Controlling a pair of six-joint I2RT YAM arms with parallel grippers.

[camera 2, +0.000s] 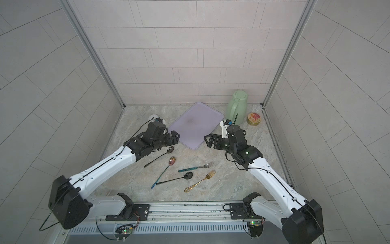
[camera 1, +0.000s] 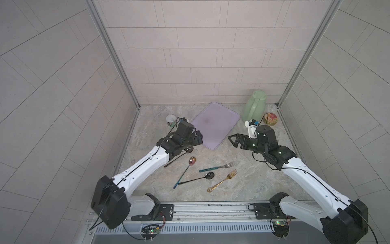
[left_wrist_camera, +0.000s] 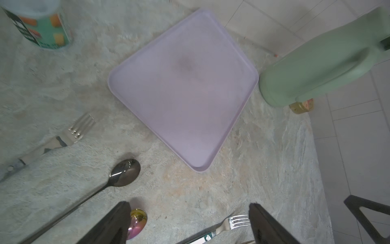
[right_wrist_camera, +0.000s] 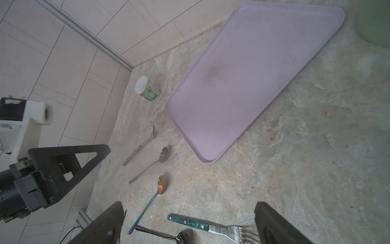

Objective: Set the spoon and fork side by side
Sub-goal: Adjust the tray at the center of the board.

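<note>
Three spoons and three forks lie loose on the marble table. A dark spoon (camera 1: 188,149) lies just below my left gripper (camera 1: 199,137), which hangs open and empty by the tray's near-left edge. Toward the front lie an iridescent spoon (camera 1: 191,161), a green-handled fork (camera 1: 217,167), a black spoon (camera 1: 209,176) and a gold fork (camera 1: 222,181). A silver fork (right_wrist_camera: 145,141) near the cup shows only in the wrist views. My right gripper (camera 1: 232,140) is open and empty right of the tray's near corner. Its wrist view shows the green-handled fork (right_wrist_camera: 202,226) between its fingers, below them.
An empty lilac tray (camera 1: 215,126) lies at the back middle. A green jug (camera 1: 254,107) and a round tin (camera 1: 272,119) stand at the back right. A small printed cup (camera 1: 170,120) stands at the back left. Tiled walls close three sides.
</note>
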